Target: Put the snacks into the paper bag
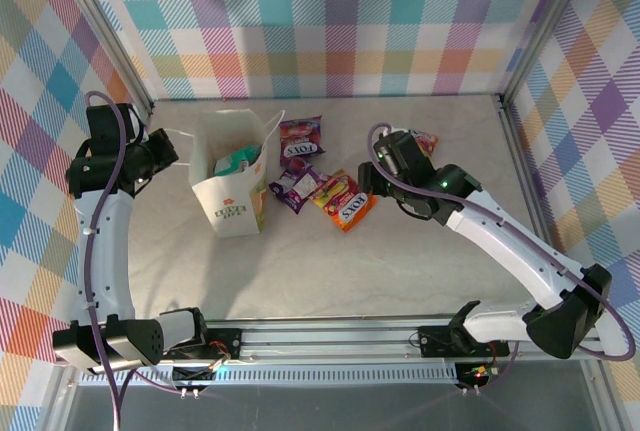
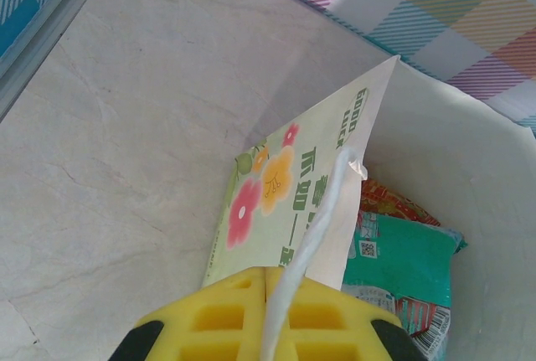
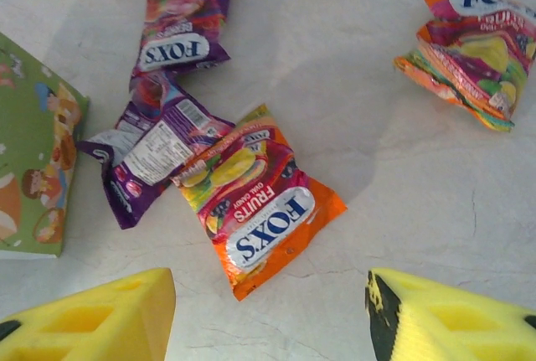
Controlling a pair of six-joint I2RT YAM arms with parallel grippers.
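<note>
- left gripper [image 2: 266, 298]: yellow fingers pinched together on the white cord handle [image 2: 322, 210] of the paper bag.
- paper bag [image 1: 232, 206]: upright and open, left of centre on the table [image 1: 400, 271]; a teal-green packet [image 2: 402, 260] and a red packet [image 2: 392, 202] lie inside.
- far purple packet [image 3: 180, 22] and near purple packet [image 3: 151, 156]: just right of the bag, the near one touching the orange-red packet [image 3: 260, 202].
- right gripper [image 3: 268, 306]: fingers wide apart, empty, above the orange-red packet.
- small red-yellow packet [image 3: 469, 51]: apart, farthest right.
</note>
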